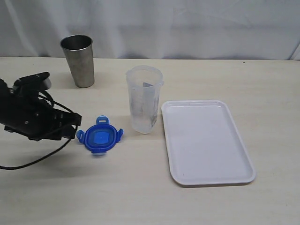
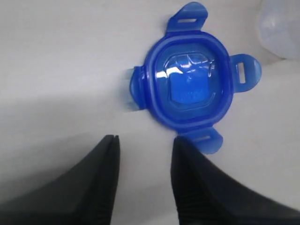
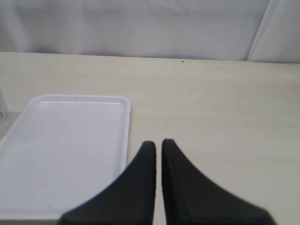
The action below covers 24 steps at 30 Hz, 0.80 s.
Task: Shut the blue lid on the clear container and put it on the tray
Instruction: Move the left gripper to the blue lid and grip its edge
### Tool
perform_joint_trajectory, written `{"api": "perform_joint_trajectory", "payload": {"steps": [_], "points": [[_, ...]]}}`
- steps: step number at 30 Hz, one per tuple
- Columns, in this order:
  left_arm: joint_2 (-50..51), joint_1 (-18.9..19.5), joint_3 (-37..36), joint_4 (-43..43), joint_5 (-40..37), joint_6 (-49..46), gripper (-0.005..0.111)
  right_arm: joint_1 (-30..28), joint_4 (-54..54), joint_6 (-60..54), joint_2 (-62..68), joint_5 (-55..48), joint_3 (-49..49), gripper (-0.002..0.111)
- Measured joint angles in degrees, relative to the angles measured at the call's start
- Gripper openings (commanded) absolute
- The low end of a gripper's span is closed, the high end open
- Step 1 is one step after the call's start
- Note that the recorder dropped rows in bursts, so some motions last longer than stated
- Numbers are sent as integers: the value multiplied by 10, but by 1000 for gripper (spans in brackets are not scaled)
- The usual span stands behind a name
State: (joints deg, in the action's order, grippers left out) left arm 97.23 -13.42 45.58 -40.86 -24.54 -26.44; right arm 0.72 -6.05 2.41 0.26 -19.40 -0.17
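Currently blue lid (image 1: 99, 136) flat on the surface (image 1: 140, 187), left of the upright clear container (image 1: 144, 98), tray (image 1: 206, 140) beyond. Likely light, stiff, slick; pinch across the rim, not the flaps. Left claw (image 2: 143, 140) apart, empty, just short of it; right claw (image 3: 158, 143) together.

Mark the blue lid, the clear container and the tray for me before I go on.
blue lid (image 1: 99, 138), exterior view, middle of its centre panel.
clear container (image 1: 143, 105), exterior view, middle of its side wall.
tray (image 1: 206, 140), exterior view, bare floor inside the rim.
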Motion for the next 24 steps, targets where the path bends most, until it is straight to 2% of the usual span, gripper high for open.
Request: {"api": "perform_joint_trajectory", "payload": {"steps": [3,6,8,13,20,24], "points": [[19,-28,0,-18,59,-21,36,0,0,0,0,0,0,4],[41,-39,0,-27,101,-25,46,0,0,0,0,0,0,4],[57,-39,4,-29,110,-26,53,0,0,0,0,0,0,4],[95,-39,24,-29,111,-28,52,0,0,0,0,0,0,4],[125,-41,35,-30,127,-32,30,0,0,0,0,0,0,4],[125,-41,35,-30,128,-32,29,0,0,0,0,0,0,4]]}}
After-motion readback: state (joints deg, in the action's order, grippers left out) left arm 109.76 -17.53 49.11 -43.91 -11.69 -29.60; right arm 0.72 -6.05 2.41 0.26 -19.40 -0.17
